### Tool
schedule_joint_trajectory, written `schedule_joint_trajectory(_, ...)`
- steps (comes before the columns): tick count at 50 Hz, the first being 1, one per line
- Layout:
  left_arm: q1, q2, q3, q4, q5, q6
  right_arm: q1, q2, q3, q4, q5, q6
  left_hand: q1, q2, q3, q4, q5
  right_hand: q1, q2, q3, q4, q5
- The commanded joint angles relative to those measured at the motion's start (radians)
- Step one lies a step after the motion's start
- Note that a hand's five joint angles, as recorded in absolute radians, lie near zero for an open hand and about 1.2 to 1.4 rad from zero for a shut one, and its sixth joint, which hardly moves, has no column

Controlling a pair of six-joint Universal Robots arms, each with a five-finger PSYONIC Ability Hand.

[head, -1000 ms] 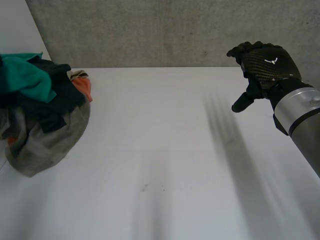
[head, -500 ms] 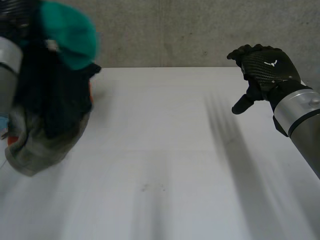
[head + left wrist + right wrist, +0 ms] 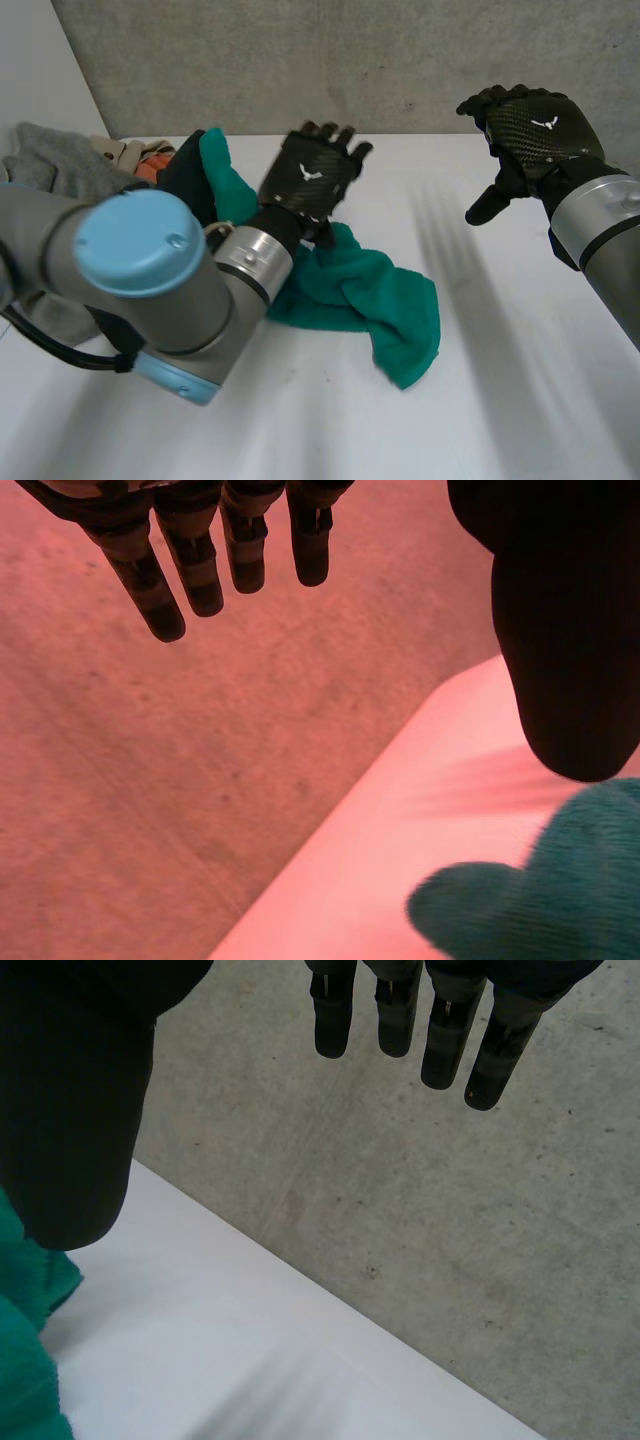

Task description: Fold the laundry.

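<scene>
Count with me: two hands, one green cloth, one pile. Your left hand (image 3: 308,180) sits over the far end of the green cloth (image 3: 400,310), which lies rumpled near the middle of the surface (image 3: 500,400). I can't tell whether the palm touches it.

The head view gives you the back of that hand. Its own wrist view gives you the palm side: fingers (image 3: 190,570) straight, thumb well apart from them, nothing pinched, and the cloth's edge just past the thumb tip.

Your right hand (image 3: 530,125) is up off the surface at the right, well apart from the cloth. Its wrist view has the fingers (image 3: 440,1030) straight, spread from the thumb and empty, with a bit of green beside the thumb.

The head view also hands you the pile (image 3: 60,165) at the left, behind your left arm (image 3: 150,290). It has grey on top, with something orange and something dark just beside the green.
</scene>
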Motion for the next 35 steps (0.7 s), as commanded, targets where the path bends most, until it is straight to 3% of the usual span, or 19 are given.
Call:
schedule_joint_trajectory(1,0.098,0.182,-0.144,-0.018,-0.008,0.005,0.011,0.03,-0.015,0.056,-0.009,-0.074,-0.026,-0.018,-0.027,-0.014,-0.031,-0.023,-0.046,-0.039,-0.061,-0.064)
schedule_joint_trajectory(8,0.22,0.305,-0.307,-0.042,-0.056,0.011,0.037,0.098,-0.012,0.207,-0.035,-0.262,-0.002,0.006,-0.003,0.009,-0.007,-0.023,-0.046,-0.039,-0.061,-0.064)
schedule_joint_trajectory(14,0.322,0.299,-0.332,-0.068,-0.117,0.013,0.186,0.207,-0.034,0.124,-0.029,-0.239,-0.002,0.006,-0.003,0.009,-0.007,-0.023,-0.046,-0.039,-0.061,-0.064)
schedule_joint_trajectory(24,0.381,0.116,-0.255,-0.078,-0.125,0.037,0.275,0.474,-0.126,-0.101,-0.01,-0.233,-0.002,0.006,-0.003,0.009,-0.007,-0.023,-0.046,-0.039,-0.061,-0.064)
schedule_joint_trajectory(30,0.392,-0.002,-0.161,-0.073,-0.129,0.097,0.291,0.584,-0.198,-0.118,0.097,-0.285,0.05,0.058,0.049,0.062,0.045,-0.023,-0.046,-0.039,-0.061,-0.064)
schedule_joint_trajectory(33,0.416,-0.021,-0.141,-0.073,-0.125,0.122,0.291,0.587,-0.198,-0.121,0.119,-0.309,0.217,0.225,0.216,0.229,0.212,0.203,0.181,0.187,0.165,0.163)
schedule_joint_trajectory(35,0.424,-0.024,-0.135,-0.07,-0.123,0.129,0.289,0.592,-0.2,-0.121,0.126,-0.323,0.39,0.398,0.389,0.401,0.385,0.529,0.507,0.513,0.491,0.488)
